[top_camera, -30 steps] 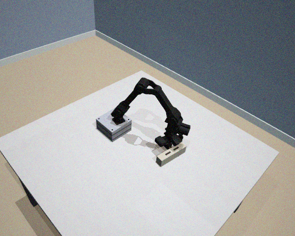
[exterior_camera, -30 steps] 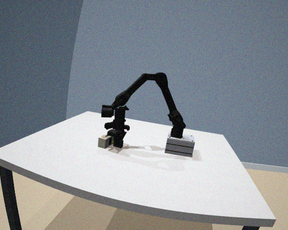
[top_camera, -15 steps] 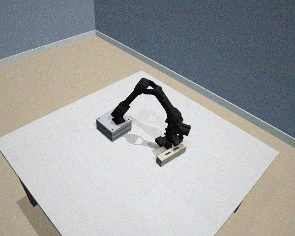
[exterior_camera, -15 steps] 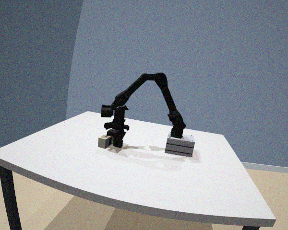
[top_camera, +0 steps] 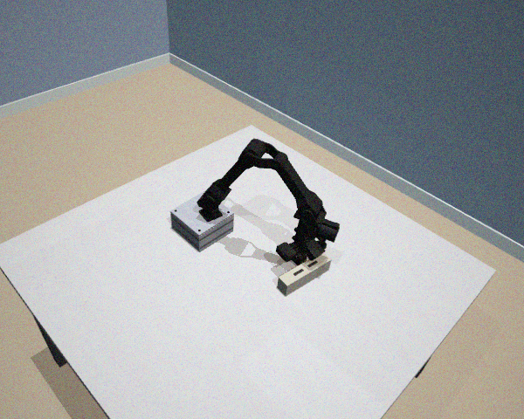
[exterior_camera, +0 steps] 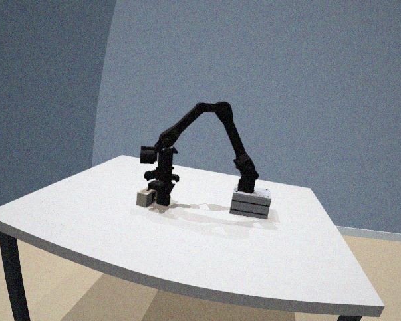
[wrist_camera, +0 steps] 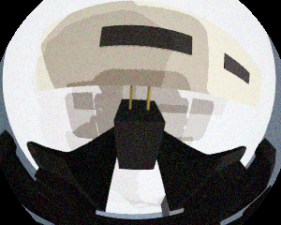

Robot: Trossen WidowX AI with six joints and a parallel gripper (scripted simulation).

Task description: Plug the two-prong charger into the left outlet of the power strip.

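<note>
The black two-prong charger [wrist_camera: 140, 142] is between the fingers of my gripper [wrist_camera: 137, 130] [top_camera: 299, 258] [exterior_camera: 163, 199], which is shut on it. In the wrist view its two yellow prongs [wrist_camera: 131, 98] [wrist_camera: 149, 98] point at the near long side of the cream power strip [wrist_camera: 184, 58] [top_camera: 306, 278] [exterior_camera: 144, 198]. The prongs show outside the strip, their tips at its near edge; whether they touch is unclear. They line up with the larger, left dark slot [wrist_camera: 145, 39] on top in that view; another slot [wrist_camera: 236, 68] is to the right. The strip's side face and its openings are hidden there.
The arm's grey base block [top_camera: 200, 229] [exterior_camera: 250, 204] stands on the white table [top_camera: 208, 325] [exterior_camera: 228, 255], behind the strip in the top view. The black arm arches from the base to the strip. Shadows fall across the strip and the table.
</note>
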